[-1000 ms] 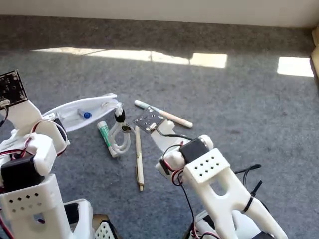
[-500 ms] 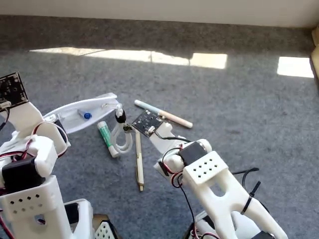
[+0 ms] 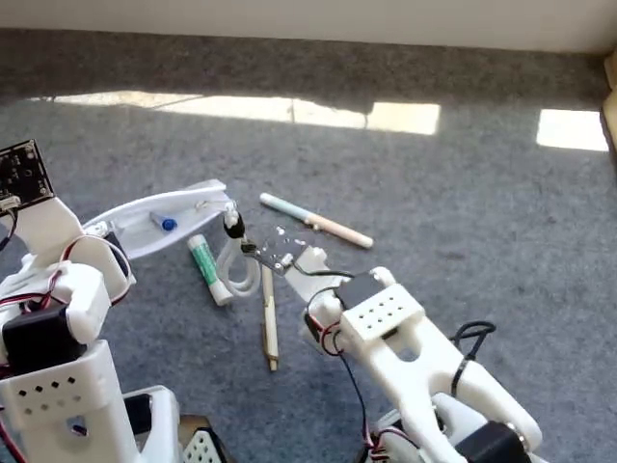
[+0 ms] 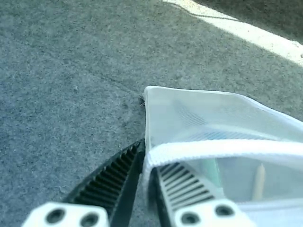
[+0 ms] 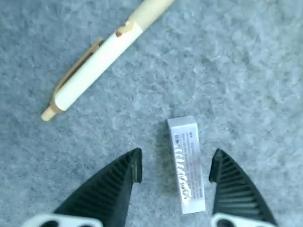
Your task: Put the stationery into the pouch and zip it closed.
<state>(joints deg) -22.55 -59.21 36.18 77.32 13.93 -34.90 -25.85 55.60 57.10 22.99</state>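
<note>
Our right claw (image 5: pixel 176 160) hangs spread wide over the eraser (image 5: pixel 186 163), with a finger along each long side and neither touching it. The block lies on the grey carpet (image 5: pixel 255 66), nearer one finger than the other. We judge it light, firm and a little grippy, with a paper sleeve smoother than bare rubber. The best hold is therefore across its narrow width at the middle, with the claw centred first so the block is not nudged sideways. Seen from above, the pouch (image 3: pixel 145 217) lies at about 10 o'clock from this claw, the cream pen (image 3: pixel 269 318) at 9 o'clock and the green stick (image 3: pixel 204 262) also at 9. Our left claw (image 4: pixel 146 163) is pinched on the pouch's white hem. The mesh looks soft and limp, so we take it that this grip props the mouth open.
</note>
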